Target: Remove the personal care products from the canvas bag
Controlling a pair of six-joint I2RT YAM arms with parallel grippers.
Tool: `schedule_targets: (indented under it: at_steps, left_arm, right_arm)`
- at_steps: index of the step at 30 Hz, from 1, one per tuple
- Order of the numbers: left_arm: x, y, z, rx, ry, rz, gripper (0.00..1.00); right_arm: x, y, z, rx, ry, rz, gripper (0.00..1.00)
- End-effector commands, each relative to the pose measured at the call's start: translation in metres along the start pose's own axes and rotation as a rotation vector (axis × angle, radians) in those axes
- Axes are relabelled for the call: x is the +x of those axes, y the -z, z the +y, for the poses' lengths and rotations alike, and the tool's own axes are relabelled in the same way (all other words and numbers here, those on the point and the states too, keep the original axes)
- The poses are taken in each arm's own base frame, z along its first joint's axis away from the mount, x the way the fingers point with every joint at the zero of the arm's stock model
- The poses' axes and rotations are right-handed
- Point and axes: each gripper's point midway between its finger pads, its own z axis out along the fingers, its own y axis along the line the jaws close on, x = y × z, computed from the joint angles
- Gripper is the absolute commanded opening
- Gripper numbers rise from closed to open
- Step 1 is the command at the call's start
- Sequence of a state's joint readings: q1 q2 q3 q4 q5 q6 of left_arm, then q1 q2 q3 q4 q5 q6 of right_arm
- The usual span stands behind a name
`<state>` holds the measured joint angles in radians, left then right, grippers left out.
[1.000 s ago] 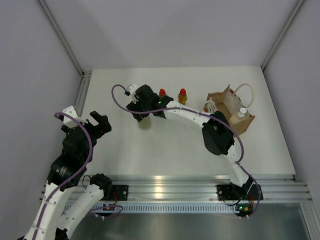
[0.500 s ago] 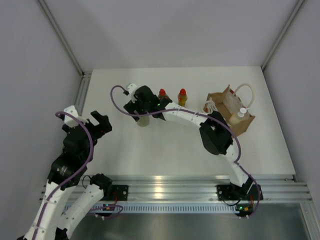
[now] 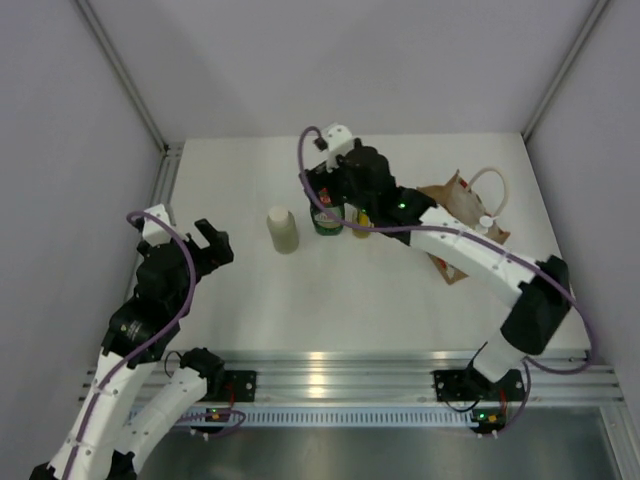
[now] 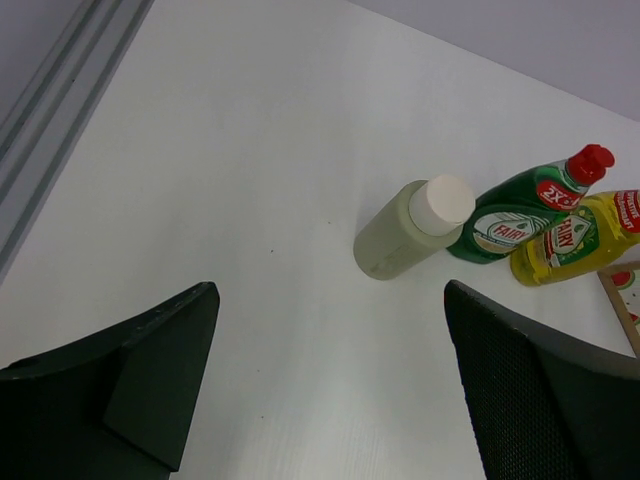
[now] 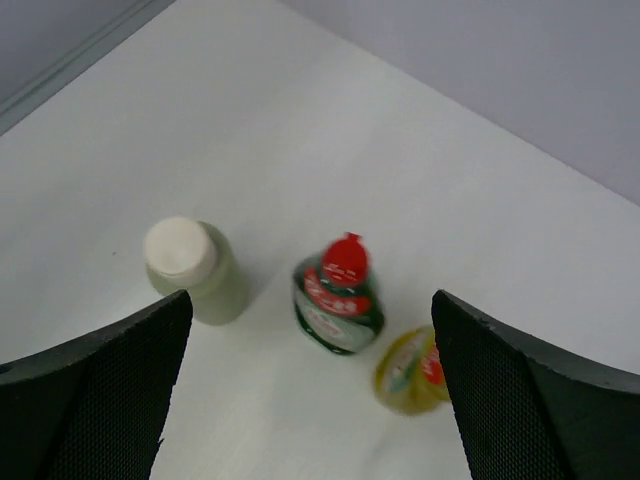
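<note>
Bottles of three kinds stand upright on the table point(image 3: 400, 300), out of the bag. We take the green bottle point(image 4: 515, 215) with its red cap as our mark. Its oval label reads "Fairy"; the smaller print on its red neck label is too small for us to read. Just beside the green bottle, on the side toward the bag, is the slim yellow bottle point(image 4: 575, 240), also red-capped and marked "Fairy". We cannot tell whether the two touch. On the green bottle's other side, near it but apart, is the cream cylinder point(image 4: 410, 230) with a white lid; we see no writing on it.

Beyond the yellow bottle from the green one sits the canvas bag point(image 3: 445, 192). One of its white rope handles point(image 3: 490, 180) loops up, and the right arm partly covers the bag. A white pump head point(image 3: 485, 222) shows at the bag's mouth; we cannot make out the bottle below it.

We see the right tool point(image 5: 310, 300) above the green bottle, its fingers spread wide and holding nothing. The left tool point(image 4: 330, 290) hangs well apart from the green bottle, past the cream cylinder. It too is wide and grips nothing.
</note>
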<state>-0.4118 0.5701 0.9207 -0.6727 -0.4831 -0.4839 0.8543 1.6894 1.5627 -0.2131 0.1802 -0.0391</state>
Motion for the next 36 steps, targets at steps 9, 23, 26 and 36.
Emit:
schedule_targets:
  at_steps: [9,23,26,36]
  left_arm:
    - [0.046,-0.025,-0.059,0.256,-0.100,0.231,0.98]
    - [0.083,-0.031,-0.080,0.349,-0.160,0.389,0.98]
    - [0.085,-0.030,-0.082,0.358,-0.162,0.398,0.98]
    - [0.088,-0.029,-0.084,0.364,-0.174,0.403,0.98]
  right_arm:
    - [0.083,0.179,-0.206,0.608,-0.388,0.052,0.99]
    - [0.174,0.258,-0.257,0.936,-0.534,0.294,0.61]
    - [0.181,0.254,-0.261,0.946,-0.554,0.286,0.57]
    - [0.196,0.244,-0.279,1.012,-0.618,0.211,0.48]
